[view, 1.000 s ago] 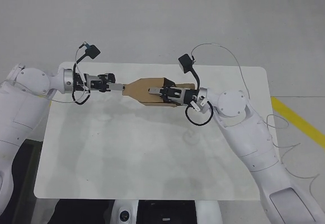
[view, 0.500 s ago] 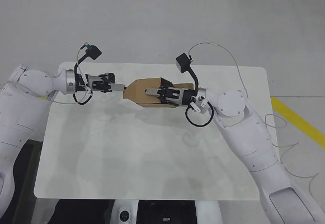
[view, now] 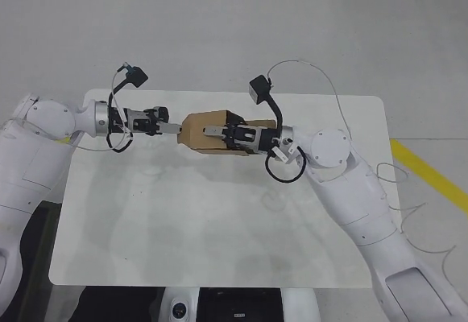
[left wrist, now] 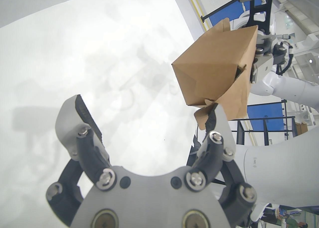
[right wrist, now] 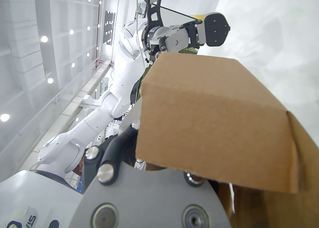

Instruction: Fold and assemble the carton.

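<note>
Well, the right gripper (view: 221, 134) is pinching the carton (view: 201, 133) over the far middle of the desk (view: 217, 233). The left gripper (left wrist: 147, 102), spread wide, is touching its loose flap (left wrist: 201, 118); slow pushing looks best.

The right hand (view: 220, 132) has rolled the carton (view: 192, 134), its tapered end now blunt.
</note>
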